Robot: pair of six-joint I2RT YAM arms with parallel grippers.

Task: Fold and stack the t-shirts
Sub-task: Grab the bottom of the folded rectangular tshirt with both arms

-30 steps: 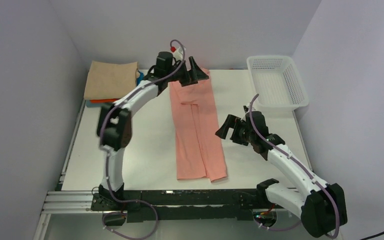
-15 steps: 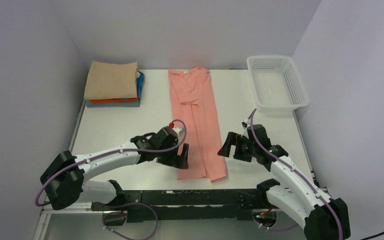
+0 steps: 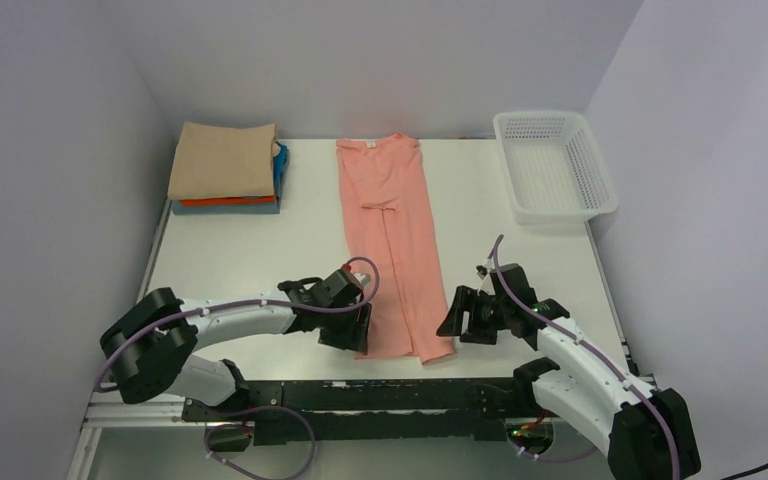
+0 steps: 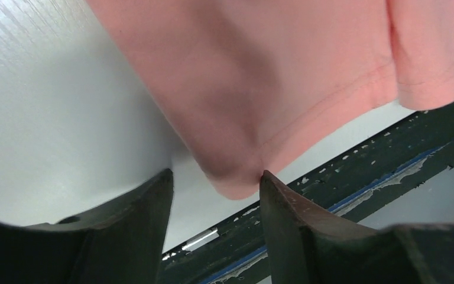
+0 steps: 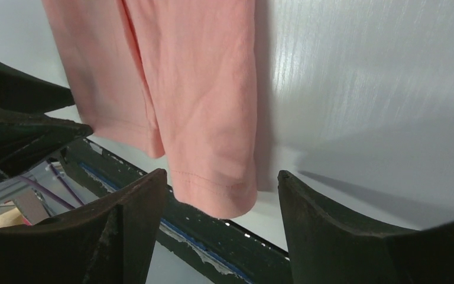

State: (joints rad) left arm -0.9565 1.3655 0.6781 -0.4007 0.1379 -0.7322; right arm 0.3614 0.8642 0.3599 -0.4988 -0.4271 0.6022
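The salmon-pink t-shirt [image 3: 390, 240] lies folded into a long strip down the middle of the table, neck at the far end, hem at the near edge. My left gripper [image 3: 353, 335] is open at the hem's near-left corner [image 4: 236, 177], which lies between its jaws. My right gripper [image 3: 453, 322] is open at the hem's near-right corner [image 5: 216, 189], also between its jaws. The shirt rests flat; neither gripper holds it. A stack of folded tan, orange-red and blue t-shirts [image 3: 224, 165] sits at the far left.
A white mesh basket [image 3: 553, 165] stands at the far right. The table's dark front rail [image 3: 380, 392] runs just beyond the hem. Grey walls close in both sides.
The left arm swung from the shirt's far neck end down to the near-left hem corner. The right gripper moved nearer, down to the near-right hem corner. The shirt has not moved.
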